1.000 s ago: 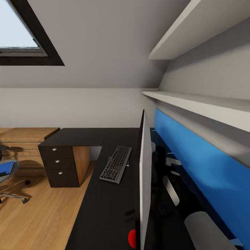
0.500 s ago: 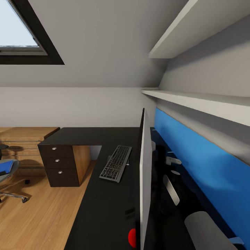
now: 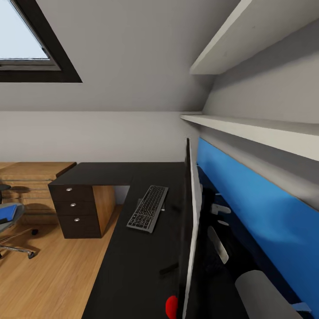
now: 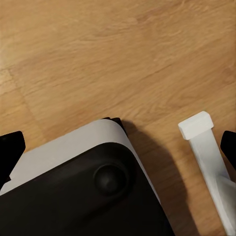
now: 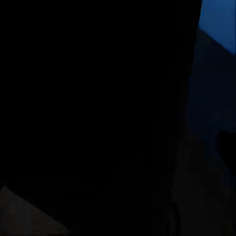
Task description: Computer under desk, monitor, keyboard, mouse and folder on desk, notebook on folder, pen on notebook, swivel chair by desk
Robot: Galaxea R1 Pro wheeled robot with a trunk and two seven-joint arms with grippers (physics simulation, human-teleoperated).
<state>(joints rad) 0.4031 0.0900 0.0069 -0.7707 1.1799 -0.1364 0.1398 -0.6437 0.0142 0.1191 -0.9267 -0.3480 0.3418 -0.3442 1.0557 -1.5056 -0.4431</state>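
The monitor (image 3: pixel 189 230) has tilted since half a second ago: then it stood edge-on and near vertical with its top edge further left; now the top leans toward the blue wall panel (image 3: pixel 257 208) and more of the black front shows, the red dot (image 3: pixel 171 305) at the lower corner shifted slightly right; the rest of the room holds the same place in the head view, so this is the screen moving, not the camera; my read is the right arm (image 3: pixel 261 292), reaching in behind the screen, is nudging or re-seating it on the desk (image 3: pixel 133 266); the right gripper's state cannot be told, the right wrist view being almost all black with a sliver of blue, likely pressed close to the monitor's back; left gripper (image 4: pixel 118 147) hangs over the wooden floor (image 4: pixel 123 54), its dark fingertips at the two edges of that view, spread apart and holding nothing; the keyboard (image 3: pixel 148 208) lies on the desk just beside the monitor's front, unmoved; the swivel chair (image 3: pixel 11 230) sits well apart from the desk at the far left of the head view, with the folder (image 3: pixel 7 214) on its seat; mouse, notebook and pen I cannot make out; judgement: monitor step is in hand and nearly settled, keyboard looks done, folder, stack and chair are not yet done; risk: the leaning screen could tip against the panel if pushed further.
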